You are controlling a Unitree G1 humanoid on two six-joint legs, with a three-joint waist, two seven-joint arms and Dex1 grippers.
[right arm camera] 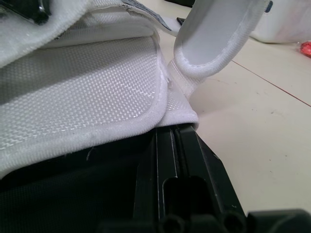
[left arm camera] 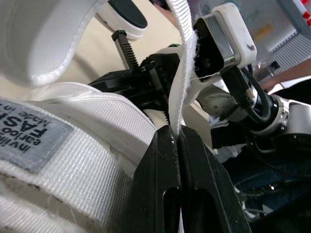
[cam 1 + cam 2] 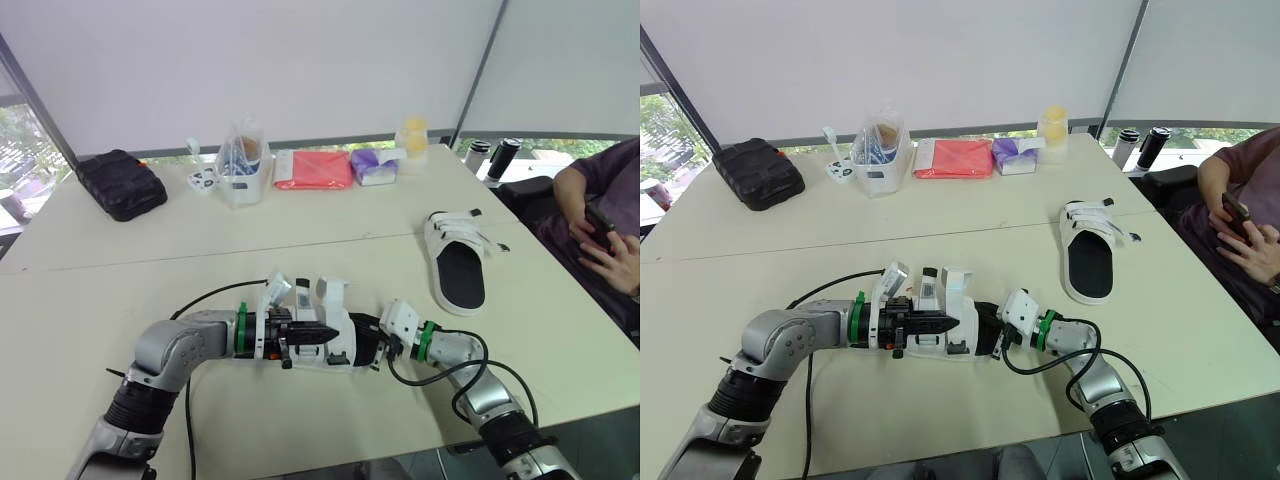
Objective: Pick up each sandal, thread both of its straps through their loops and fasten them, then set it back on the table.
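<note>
Hidden, left claw (image 2: 176, 138): narrow, pinched on a white strap (image 2: 183, 73) of the held sandal (image 3: 338, 354); the strap's top ran out of the wrist view.
Hidden, right claw (image 3: 372, 345): narrow at the held sandal's heel end, fingers (image 1: 204, 160) nearly together. Their tips were tucked under the white woven edge, so a grip could not be made out.
Task's things: the held sandal lay low over the near bench (image 3: 90, 300) between the two claws. The second sandal (image 3: 458, 262) lay flat to its right and further back, well apart.
Far left of held sandal: black case (image 3: 121, 183).
Behind held sandal: white spotted holder with a white stick in it, clear tub (image 3: 243, 165), red pouch (image 3: 314, 169), purple pack (image 3: 375, 166), yellow cup (image 3: 413, 135).
Far right of held sandal: two dark cylinders (image 3: 495, 158); a person's hand (image 3: 608, 250) with a phone, cut off by the frame.
In the way: black cables (image 3: 215, 295) looped beside both arms.
Writing: a grey label (image 2: 34, 141) on the held sandal, upside down, read "Made in", "FAS", "earloo" and "invi"; the rest was cut off.
</note>
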